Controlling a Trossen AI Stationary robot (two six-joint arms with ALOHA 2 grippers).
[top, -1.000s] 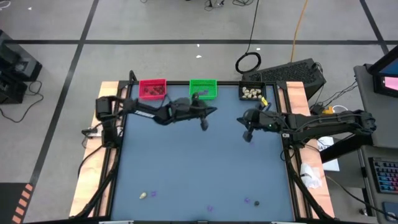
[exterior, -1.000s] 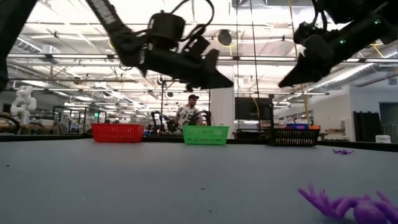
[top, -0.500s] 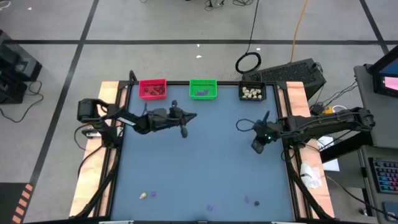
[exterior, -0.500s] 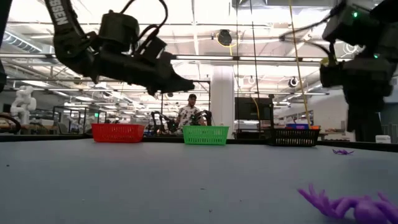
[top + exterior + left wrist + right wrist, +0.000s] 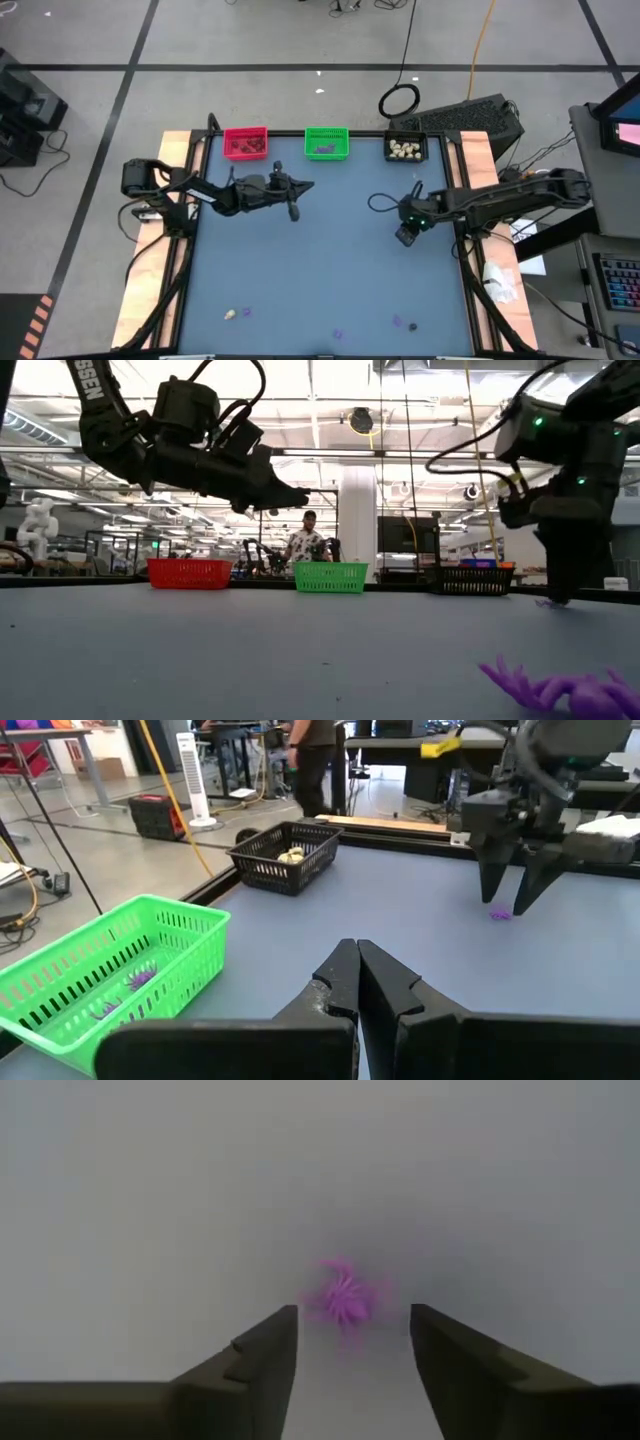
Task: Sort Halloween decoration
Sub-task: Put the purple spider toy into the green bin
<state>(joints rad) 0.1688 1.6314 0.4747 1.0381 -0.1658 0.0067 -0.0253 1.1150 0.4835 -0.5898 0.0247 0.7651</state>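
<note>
One purple trinket (image 5: 343, 1299) lay flat on the desk (image 5: 320, 270), dead centre between the right tool's (image 5: 353, 1342) spread fingers. I'd have called for a straight drop and a gentle pinch at desk level, since so flat a bit could easily skid aside. That arm reached in, wrist pointed straight down. Farther off from the trinket, the left tool (image 5: 358, 967) hovered clenched and empty near the green bin (image 5: 110, 963).
</note>
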